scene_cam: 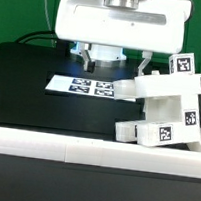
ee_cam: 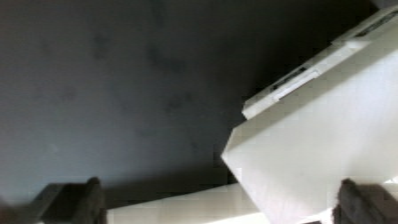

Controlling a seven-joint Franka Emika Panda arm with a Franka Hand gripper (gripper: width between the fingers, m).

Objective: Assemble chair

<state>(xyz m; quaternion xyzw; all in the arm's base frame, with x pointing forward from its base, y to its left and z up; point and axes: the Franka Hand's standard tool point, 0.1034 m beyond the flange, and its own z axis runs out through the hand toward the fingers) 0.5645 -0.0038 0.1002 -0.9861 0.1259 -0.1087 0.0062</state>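
Exterior view, chair: you've got the chair (scene_cam: 166, 105) at the right of the frame, a partly joined blocky white body near the white border rail (scene_cam: 83, 149) along the bottom.
Exterior view, gripper: the gripper (scene_cam: 116, 63) hangs top centre above the marker board (scene_cam: 88, 87), fingers spread wide, holding nothing.
Wrist view: white chair panel (ee_cam: 311, 130) fills the lower right; dark fingertips (ee_cam: 71, 200) sit apart at the bottom corners.
Handling: looks stiff, light, slick plastic; I'd grab a flat panel edge.
Labels: only square tags, no readable writing.
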